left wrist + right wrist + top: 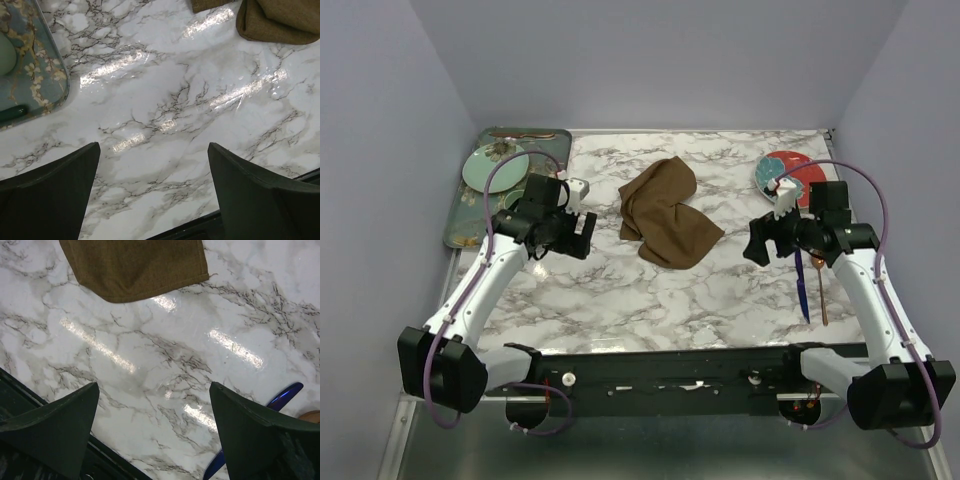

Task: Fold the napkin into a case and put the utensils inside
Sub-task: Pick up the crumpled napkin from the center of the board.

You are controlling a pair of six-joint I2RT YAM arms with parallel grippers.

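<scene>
Left jaws wide, empty; right jaws same; napkin (pixel 668 214) crumpled mid-desk (pixel 620 300) between my arms, ahead of both; long axis slants far-left to near-right, so right jaws sit slightly nearer its near corner; utensils (pixel 802 285) beside right arm, pointing near-far.

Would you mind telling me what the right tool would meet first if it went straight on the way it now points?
Most likely the napkin; the right tool looks angled downward, though depth is hard to judge.
</scene>
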